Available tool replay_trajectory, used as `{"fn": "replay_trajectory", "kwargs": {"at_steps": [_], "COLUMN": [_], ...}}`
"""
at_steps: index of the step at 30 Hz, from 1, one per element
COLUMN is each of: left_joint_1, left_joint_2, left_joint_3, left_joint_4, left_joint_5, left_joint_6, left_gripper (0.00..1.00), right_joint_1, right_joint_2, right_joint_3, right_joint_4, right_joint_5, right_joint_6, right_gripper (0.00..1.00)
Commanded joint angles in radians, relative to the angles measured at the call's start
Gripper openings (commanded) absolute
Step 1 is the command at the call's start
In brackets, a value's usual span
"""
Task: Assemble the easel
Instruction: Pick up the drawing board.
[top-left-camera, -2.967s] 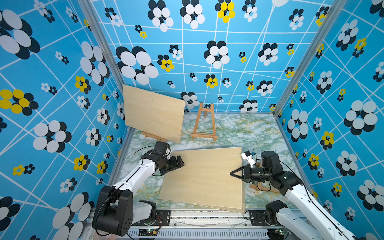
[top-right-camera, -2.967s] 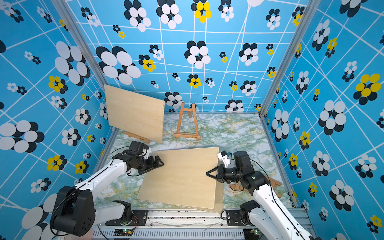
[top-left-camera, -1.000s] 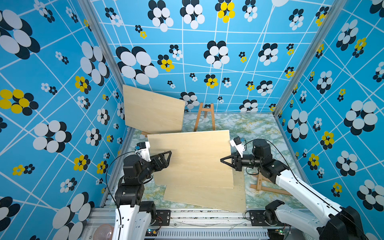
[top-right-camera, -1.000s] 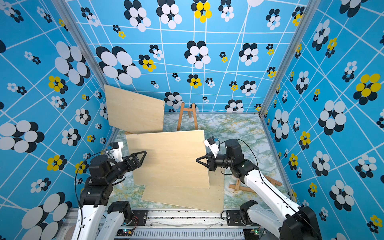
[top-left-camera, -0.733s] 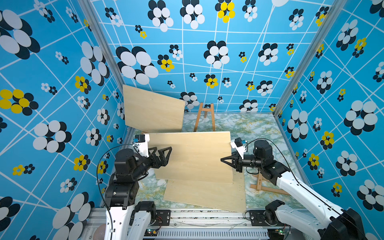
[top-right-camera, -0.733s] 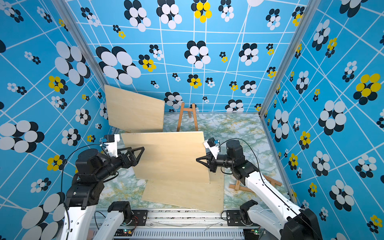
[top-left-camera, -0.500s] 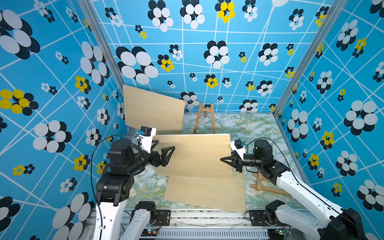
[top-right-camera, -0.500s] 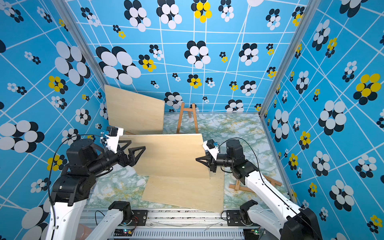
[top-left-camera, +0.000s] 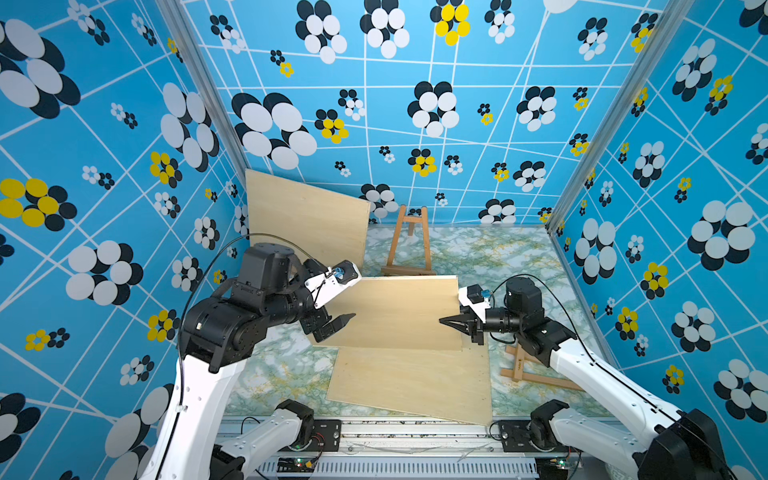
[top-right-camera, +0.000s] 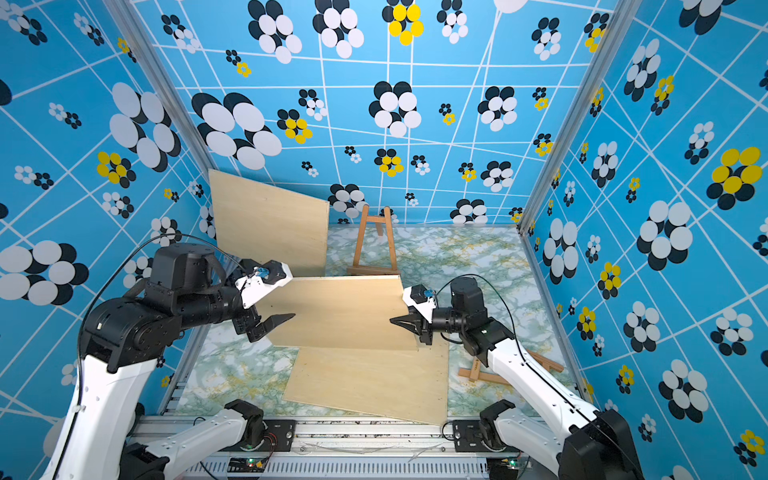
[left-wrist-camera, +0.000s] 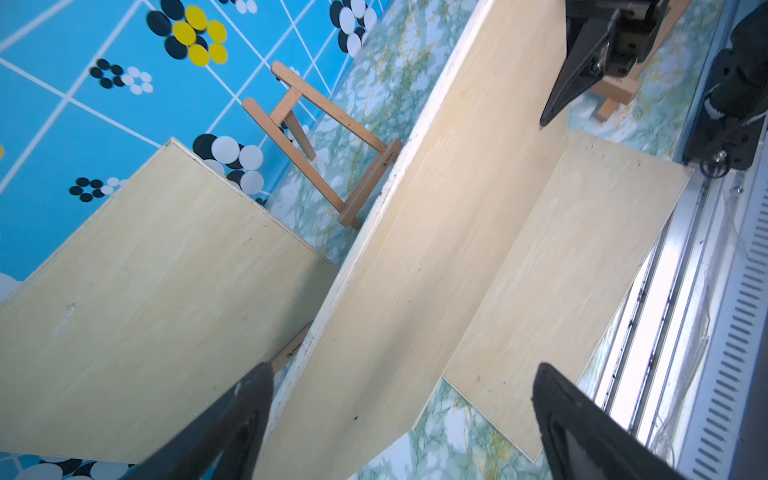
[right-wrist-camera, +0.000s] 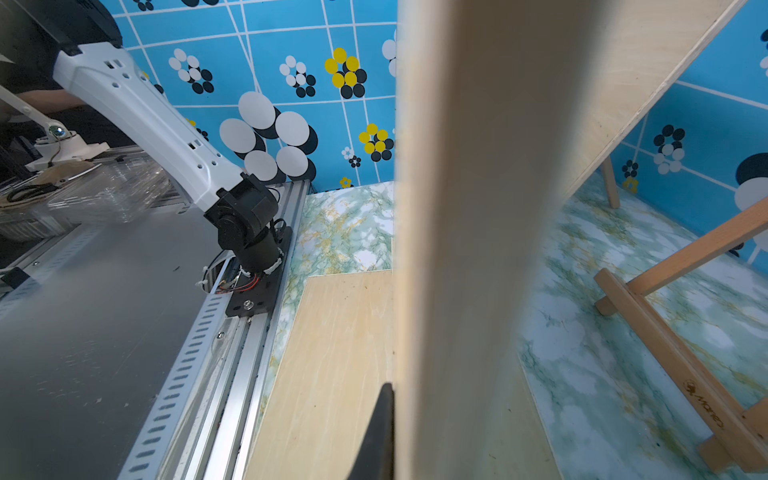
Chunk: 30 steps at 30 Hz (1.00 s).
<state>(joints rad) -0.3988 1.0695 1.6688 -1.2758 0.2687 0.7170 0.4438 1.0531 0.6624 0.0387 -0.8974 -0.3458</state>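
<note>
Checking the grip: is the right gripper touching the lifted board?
Touching. The right wrist view shows a finger flat against the lifted board; the right gripper is shut on its edge.

Marbled tabletop (top-left-camera: 511, 257): flat board (top-left-camera: 411, 382), standing easel (top-left-camera: 407, 271)

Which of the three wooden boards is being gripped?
The raised middle board, pinched at its edge by the right gripper; the front board lies flat, the back board leans upright.
</note>
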Motion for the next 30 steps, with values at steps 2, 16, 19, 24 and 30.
{"fn": "replay_trajectory", "kwargs": {"at_steps": [2,16,19,24,30], "left_joint_1": [-0.057,-0.102,-0.120,-0.128,-0.138], "left_joint_2": [0.044,0.103,0.110,0.103,0.092], "left_joint_3": [0.014,0.076,0.047,0.003,-0.030], "left_joint_4": [-0.098,-0.135,-0.155,-0.176,-0.181], "left_joint_5": [-0.195,-0.276,-0.274,-0.196,-0.202], "left_joint_6": [0.096,0.145,0.150,0.138,0.128], "left_gripper": [0.99,0.94,0.92,0.86,0.79], "right_joint_1": [0.017,0.060,0.061,0.064,0.080], "right_joint_2": [0.035,0.071,0.063,0.054,0.042], "right_joint_3": [-0.059,-0.076,-0.079,-0.083,-0.087], "right_joint_4": [-0.158,-0.169,-0.179,-0.182,-0.187], "right_joint_5": [0.251,0.278,0.276,0.237,0.219], "right_joint_6": [-0.118,-0.171,-0.183,-0.212,-0.220], "right_gripper": [0.00,0.00,0.00,0.00,0.00]}}
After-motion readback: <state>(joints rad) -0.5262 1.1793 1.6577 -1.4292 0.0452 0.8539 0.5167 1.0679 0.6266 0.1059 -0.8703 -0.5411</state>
